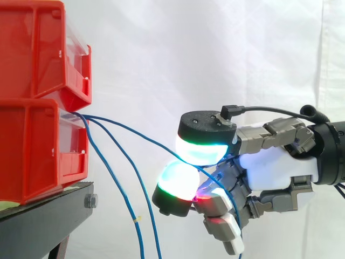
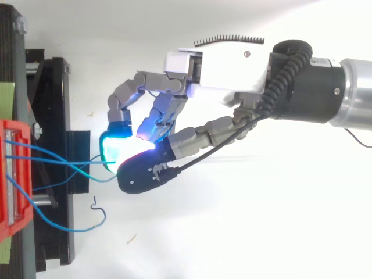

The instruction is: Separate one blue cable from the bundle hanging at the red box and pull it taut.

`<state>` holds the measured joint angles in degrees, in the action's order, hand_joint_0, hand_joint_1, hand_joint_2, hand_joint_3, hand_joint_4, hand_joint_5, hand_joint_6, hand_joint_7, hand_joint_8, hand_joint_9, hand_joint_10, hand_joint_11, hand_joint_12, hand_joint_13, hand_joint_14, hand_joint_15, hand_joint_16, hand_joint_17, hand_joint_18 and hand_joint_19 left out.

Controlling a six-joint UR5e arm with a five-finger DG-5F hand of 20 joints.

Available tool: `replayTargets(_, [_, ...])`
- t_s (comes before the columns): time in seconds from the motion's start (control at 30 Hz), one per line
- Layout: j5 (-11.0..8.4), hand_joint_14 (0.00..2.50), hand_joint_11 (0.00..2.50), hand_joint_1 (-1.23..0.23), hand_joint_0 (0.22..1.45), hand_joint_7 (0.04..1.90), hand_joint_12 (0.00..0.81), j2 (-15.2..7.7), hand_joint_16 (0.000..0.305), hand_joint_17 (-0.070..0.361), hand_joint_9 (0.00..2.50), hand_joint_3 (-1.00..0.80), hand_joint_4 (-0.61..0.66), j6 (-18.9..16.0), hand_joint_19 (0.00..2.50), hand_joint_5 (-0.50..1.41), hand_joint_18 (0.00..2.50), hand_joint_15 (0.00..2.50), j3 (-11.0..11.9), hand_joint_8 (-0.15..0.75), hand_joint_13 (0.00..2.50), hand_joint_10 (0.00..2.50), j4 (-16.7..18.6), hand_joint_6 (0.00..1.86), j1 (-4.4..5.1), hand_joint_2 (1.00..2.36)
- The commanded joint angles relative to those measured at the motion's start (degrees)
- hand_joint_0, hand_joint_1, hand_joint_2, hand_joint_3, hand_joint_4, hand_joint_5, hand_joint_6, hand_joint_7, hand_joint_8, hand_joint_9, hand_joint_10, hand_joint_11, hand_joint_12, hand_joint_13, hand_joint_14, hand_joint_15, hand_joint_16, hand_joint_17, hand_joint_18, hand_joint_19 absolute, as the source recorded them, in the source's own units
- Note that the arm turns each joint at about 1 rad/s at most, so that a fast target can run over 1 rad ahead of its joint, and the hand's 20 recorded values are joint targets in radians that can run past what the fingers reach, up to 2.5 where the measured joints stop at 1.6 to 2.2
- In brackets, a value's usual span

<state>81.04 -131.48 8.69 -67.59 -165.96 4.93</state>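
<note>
Two red bins point(image 1: 32, 151) are stacked on a black stand point(image 1: 48, 208) at the left. Three thin blue cables come out of the lower bin's front. One blue cable point(image 1: 135, 133) runs rightward in a nearly straight, gently sloping line to my hand point(image 1: 275, 167). My hand is shut on this cable, pinching it between two glowing fingertips point(image 1: 204, 151), one above and one below. The two other cables point(image 1: 136, 218) hang down loosely beside the stand. From above, my hand point(image 2: 221, 64) reaches left toward the red bin point(image 2: 11, 174), and the fingertips point(image 2: 115, 148) meet where the cables converge.
The black stand point(image 2: 55, 116) juts out below the bins between them and my hand. A loose cable end point(image 2: 96, 209) curls near the stand's lower edge. A white curtain forms the backdrop, with open space under and left of the fingertips.
</note>
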Motion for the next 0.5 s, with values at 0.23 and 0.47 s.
replayTargets(0.23, [-0.18, 0.02, 1.14, -0.86, 0.76, 1.32, 0.387, 0.0, 0.044, 0.098, 1.03, -0.27, -0.06, -0.43, 0.66, -0.2, 0.95, 0.87, 0.0, 0.33, 1.08, 0.02, -0.41, 0.91, 0.08, 1.02])
replayTargets(0.47, [0.0, 0.03, 1.19, -0.85, 0.78, 1.41, 0.385, 0.0, 0.043, 0.096, 1.09, -0.28, -0.14, -1.84, 0.68, -0.2, 0.95, 0.91, 0.0, 0.323, 1.13, 0.02, -0.68, 0.91, 0.08, 1.02])
